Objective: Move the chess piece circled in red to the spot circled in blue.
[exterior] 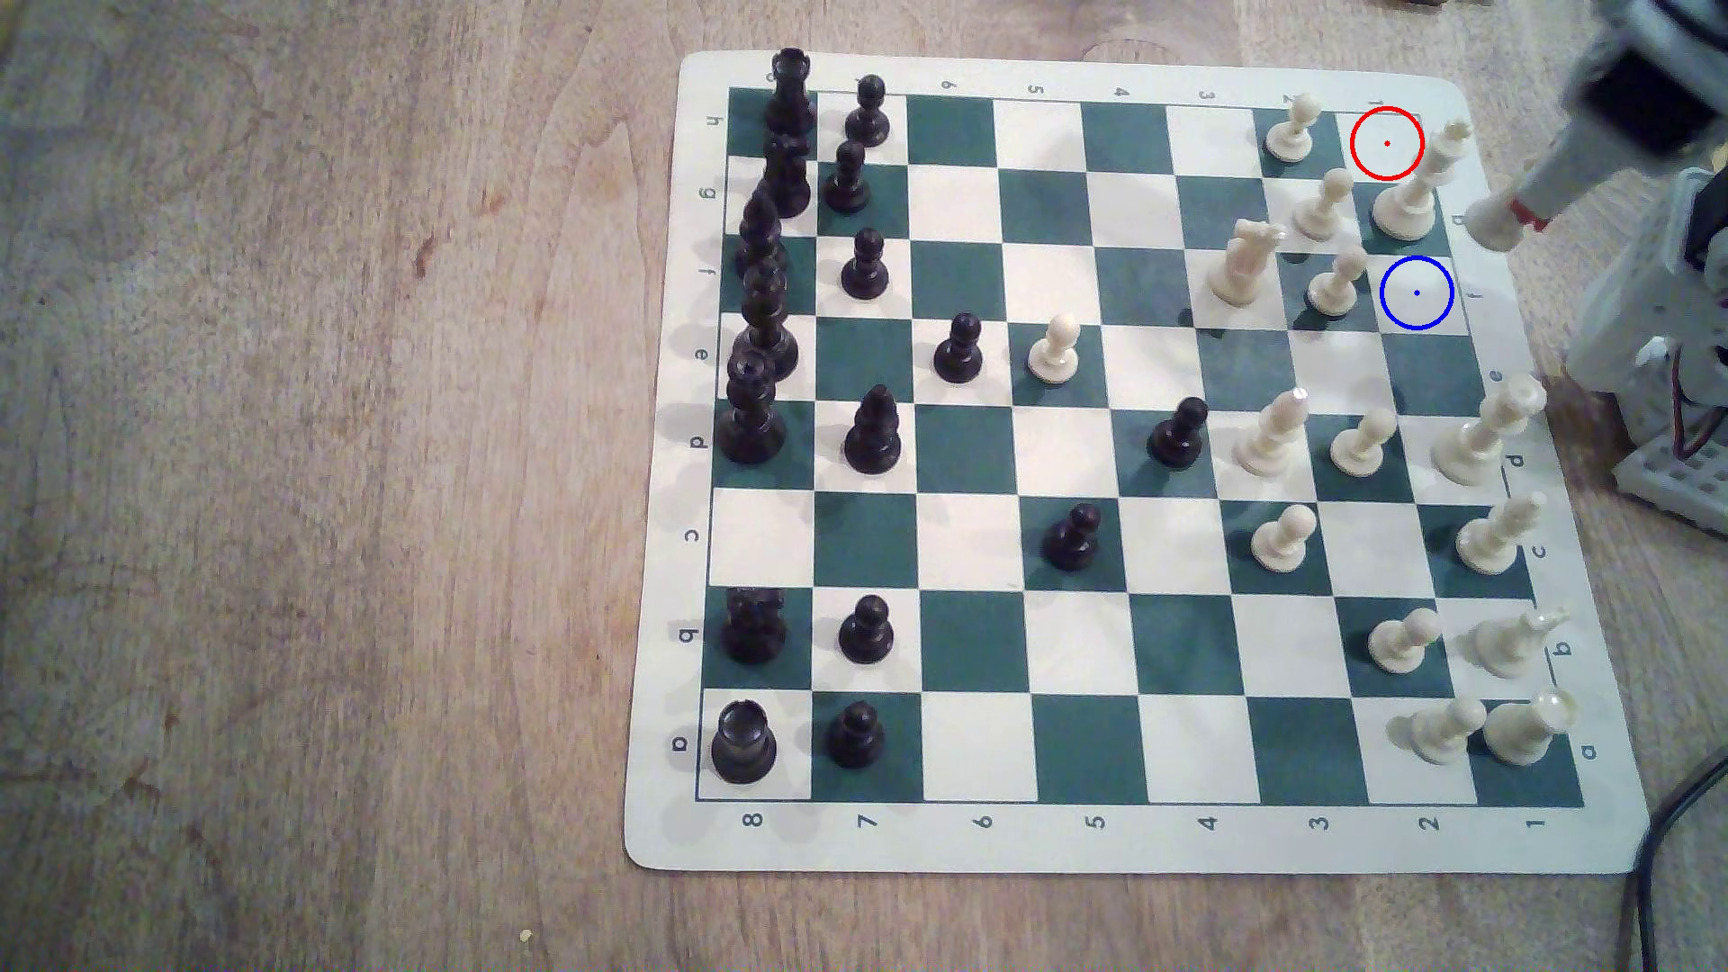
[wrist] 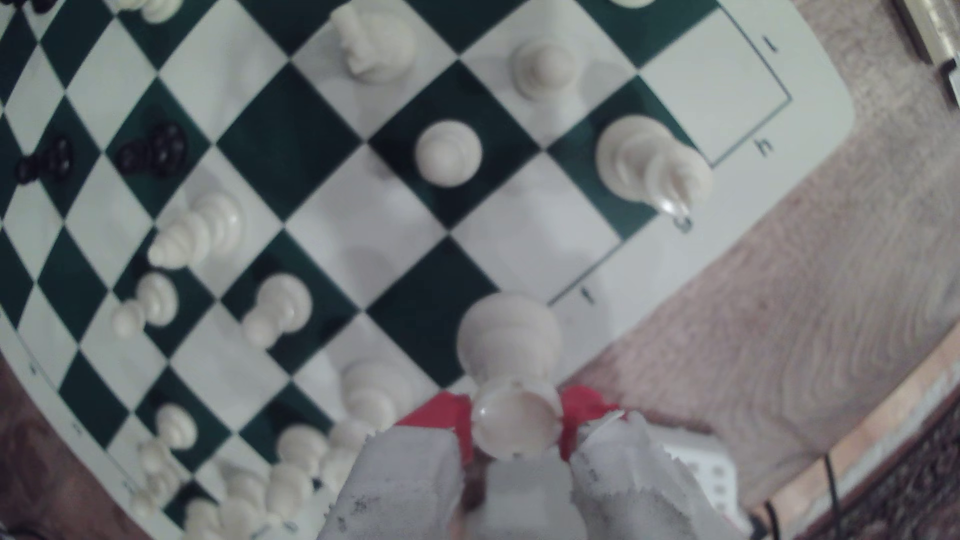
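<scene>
gripper (wrist: 511,415) clamps rook (wrist: 509,337) | exterior view: blue-ringed square (exterior: 1417,313) bare, rook blurred

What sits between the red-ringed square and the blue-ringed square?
In the exterior view, the king stands on the dark square between the red-ringed square and the blue-ringed square.

We see the arm (exterior: 1627,103) reaching in from the exterior view's right; our gripper (wrist: 514,426) is clamped on the rook (wrist: 511,374), held aloft.
</scene>
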You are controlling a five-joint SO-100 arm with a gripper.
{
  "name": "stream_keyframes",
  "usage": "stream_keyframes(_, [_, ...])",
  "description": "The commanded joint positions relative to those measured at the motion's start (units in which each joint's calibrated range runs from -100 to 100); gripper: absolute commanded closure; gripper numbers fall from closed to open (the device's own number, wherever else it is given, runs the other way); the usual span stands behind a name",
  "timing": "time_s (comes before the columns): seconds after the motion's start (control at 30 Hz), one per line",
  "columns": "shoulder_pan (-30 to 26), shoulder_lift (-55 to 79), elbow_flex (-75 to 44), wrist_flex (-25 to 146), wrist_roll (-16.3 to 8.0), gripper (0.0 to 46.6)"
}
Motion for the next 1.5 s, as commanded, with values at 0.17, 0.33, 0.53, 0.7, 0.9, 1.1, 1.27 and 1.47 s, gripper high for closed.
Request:
stream_keyframes(0.17, [0.15,5.76,5.46,-6.75,0.15,46.4])
stream_keyframes(0.33, [1.40,7.03,8.99,-10.93,0.73,46.4])
stream_keyframes(0.53, [2.50,7.88,10.99,-13.22,1.51,46.4])
stream_keyframes(0.7, [3.12,8.14,13.80,-15.10,1.81,46.4])
stream_keyframes(0.9, [3.67,8.73,15.25,-18.05,1.81,46.4])
stream_keyframes(1.1, [4.22,8.90,15.52,-19.03,1.81,46.4])
stream_keyframes(1.27, [4.53,8.64,15.97,-19.85,1.81,46.4])
stream_keyframes(1.47, [4.53,9.75,15.97,-20.59,1.81,46.4])
